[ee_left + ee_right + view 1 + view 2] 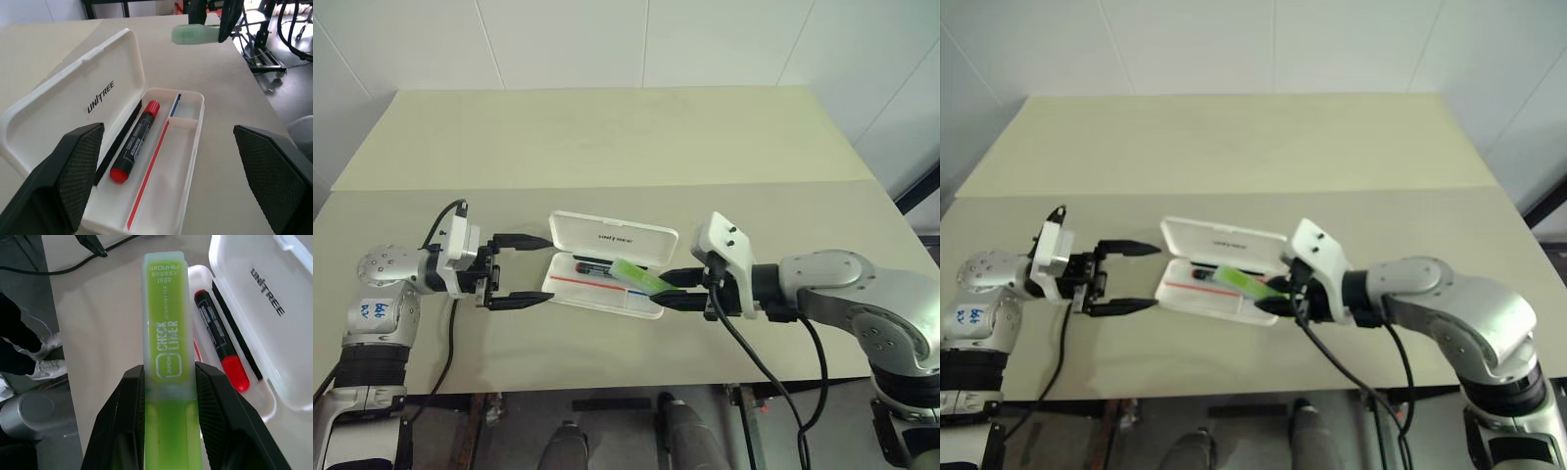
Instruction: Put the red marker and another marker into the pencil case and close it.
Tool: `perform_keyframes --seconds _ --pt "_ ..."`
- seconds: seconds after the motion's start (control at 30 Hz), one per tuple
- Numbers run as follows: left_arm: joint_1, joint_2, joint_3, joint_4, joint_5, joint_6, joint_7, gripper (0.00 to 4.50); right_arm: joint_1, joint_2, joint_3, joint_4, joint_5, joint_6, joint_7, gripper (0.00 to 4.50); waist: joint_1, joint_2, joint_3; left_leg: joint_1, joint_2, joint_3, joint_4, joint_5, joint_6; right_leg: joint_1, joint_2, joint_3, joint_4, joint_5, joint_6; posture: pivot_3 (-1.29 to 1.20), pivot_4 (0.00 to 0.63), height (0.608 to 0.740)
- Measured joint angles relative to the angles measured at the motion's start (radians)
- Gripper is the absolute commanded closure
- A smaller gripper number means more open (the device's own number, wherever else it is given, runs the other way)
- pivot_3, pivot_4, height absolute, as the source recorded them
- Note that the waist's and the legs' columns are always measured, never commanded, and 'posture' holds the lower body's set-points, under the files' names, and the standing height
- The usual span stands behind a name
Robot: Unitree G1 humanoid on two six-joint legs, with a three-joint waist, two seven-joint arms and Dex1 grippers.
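lime-green chunky highlighter (166, 347), pinched in your right hand (683, 287) over the open white plastic pencil case (607, 262), should go flat beside the red-ended black marker (135, 142); left hand (521, 271) gapes wide.

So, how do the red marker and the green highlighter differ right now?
The red marker lies in the open pencil case; the green highlighter is held above it in the right hand. The marker is slim, black with red ends; the highlighter is chunkier, all green. Both are pens.
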State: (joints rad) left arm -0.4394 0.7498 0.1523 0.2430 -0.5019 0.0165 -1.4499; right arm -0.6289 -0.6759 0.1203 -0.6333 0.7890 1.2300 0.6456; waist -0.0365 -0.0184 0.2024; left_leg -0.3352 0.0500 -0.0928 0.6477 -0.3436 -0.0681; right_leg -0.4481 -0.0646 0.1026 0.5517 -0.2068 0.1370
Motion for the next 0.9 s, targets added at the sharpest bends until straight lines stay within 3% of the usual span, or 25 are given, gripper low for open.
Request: perform_keyframes --seconds 0.53,0.9 --pt "0.085 0.019 0.059 0.007 -0.003 -0.038 -0.024 0.0 -0.142 0.209 0.425 0.316 -0.319 -0.271 0.066 3.41 -0.023 0.0 0.0 -0.001 0.0 0.0 0.0 0.0 0.0 -0.003 0.0 0.0 0.007 0.001 0.003 0.0 0.15 0.74" --pt "0.108 0.023 0.075 0.007 -0.003 -0.051 -0.018 0.0 -0.226 0.279 0.471 0.474 -0.478 -0.363 0.134 3.41 -0.026 0.0 0.0 -0.001 0.001 0.0 -0.001 0.0 0.0 -0.004 0.0 -0.001 0.008 0.003 0.006 0.0 0.15 0.74"
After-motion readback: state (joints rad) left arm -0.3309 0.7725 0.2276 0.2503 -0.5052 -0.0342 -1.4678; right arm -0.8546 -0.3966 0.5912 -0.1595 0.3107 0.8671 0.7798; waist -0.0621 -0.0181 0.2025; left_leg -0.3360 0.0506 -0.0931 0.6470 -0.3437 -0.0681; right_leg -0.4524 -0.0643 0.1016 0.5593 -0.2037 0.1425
